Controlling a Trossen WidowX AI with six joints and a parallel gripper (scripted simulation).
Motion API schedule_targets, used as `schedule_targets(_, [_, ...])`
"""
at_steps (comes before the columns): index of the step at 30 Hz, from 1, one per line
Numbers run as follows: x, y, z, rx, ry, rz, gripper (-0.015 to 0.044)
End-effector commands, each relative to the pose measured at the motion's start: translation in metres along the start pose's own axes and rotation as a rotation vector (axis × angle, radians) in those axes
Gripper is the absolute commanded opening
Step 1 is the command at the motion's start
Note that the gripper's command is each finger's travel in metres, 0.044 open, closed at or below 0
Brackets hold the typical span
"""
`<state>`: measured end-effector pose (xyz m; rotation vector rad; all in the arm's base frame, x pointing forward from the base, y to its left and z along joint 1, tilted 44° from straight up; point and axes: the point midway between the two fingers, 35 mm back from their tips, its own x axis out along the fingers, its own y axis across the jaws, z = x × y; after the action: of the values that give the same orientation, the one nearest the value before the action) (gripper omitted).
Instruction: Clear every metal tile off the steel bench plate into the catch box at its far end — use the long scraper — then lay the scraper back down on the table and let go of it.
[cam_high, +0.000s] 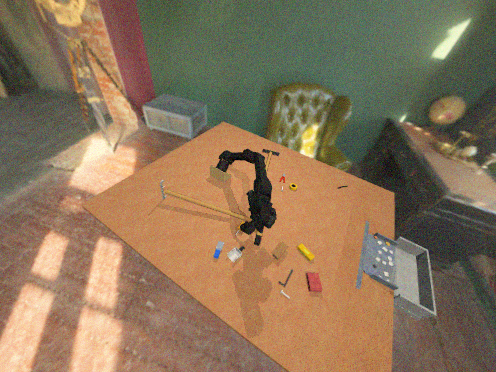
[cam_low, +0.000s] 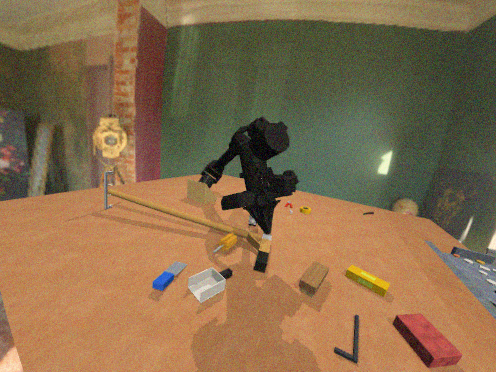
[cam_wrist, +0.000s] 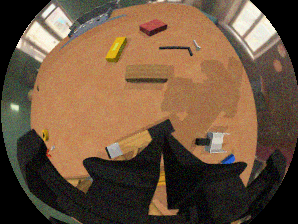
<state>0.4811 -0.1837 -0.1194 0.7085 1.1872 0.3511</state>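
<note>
The tiles (cam_high: 390, 259) (cam_low: 485, 268) lie unswept on the plate (cam_high: 374, 254) (cam_low: 467, 270) (cam_wrist: 95, 26) because the gripper (cam_high: 260, 228) (cam_low: 268, 231) (cam_wrist: 162, 133), clenched on nothing, lacks the scraper (cam_high: 205, 204) (cam_low: 170, 211)

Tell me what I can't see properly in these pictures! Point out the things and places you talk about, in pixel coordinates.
- Scraper handle's near end (cam_high: 205, 204) (cam_low: 170, 212): in the top view, the arm hides it.
- Catch box (cam_high: 414, 305): cut off by the exterior view's right edge.
- Tiles (cam_high: 386, 274) (cam_low: 485, 273): too small and grainy in the top view to count surely.
</note>
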Motion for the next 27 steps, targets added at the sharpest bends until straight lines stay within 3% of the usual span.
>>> schedule_targets(1, [0.004, -0.008, -0.003, -0.001, 0.006, -0.001, 0.0])
schedule_targets(16, [-0.029, 0.0, 0.013, -0.051, -0.036, -0.015, 0.0])
schedule_targets(27, [-0.046, 0.04, 0.009, -0.215, 0.001, -0.005, 0.0])
